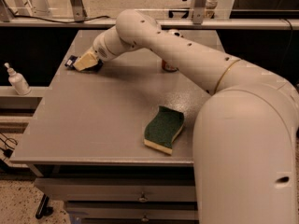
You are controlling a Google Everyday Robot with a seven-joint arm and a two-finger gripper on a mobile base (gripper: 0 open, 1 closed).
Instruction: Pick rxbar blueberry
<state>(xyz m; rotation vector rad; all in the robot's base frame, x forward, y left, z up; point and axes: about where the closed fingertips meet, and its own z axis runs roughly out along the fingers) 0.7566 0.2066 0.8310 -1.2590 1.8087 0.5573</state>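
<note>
Gripper point(85, 61): down low at the far left corner of the tabletop point(103, 120), its tan tip right over the rxbar blueberry point(71, 62). It is shut, but cannot tell whether it has clamped the bar, because the tip hides the contact.

Rxbar blueberry: lies flat, with dark blue wrapper showing on either side of the gripper, near the tabletop's left edge.

Risks (judgement):
- The bar is thin and flat, so there is little height to bite. The gripper may have closed above it and could come up with nothing.
- The wrapper looks like slick film. A shallow pinch could slide off or catch only a crinkled end.
- A sideways push on the smooth tabletop could send the bar over the nearby edge.
- Pressing too hard could jam the gripper against the rigid surface.

Materials and shapes, moving outward:
- Tabletop: grey, matte, finely speckled, hard.
- Arm point(187, 55): smooth off-white rounded shell.
- Soda can point(168, 67): orange-red, mostly hidden behind the arm, well apart from the bar.
- Green sponge point(163, 127): soft, wavy outline, dark scouring face over a pale foam layer, near the front edge.
</note>
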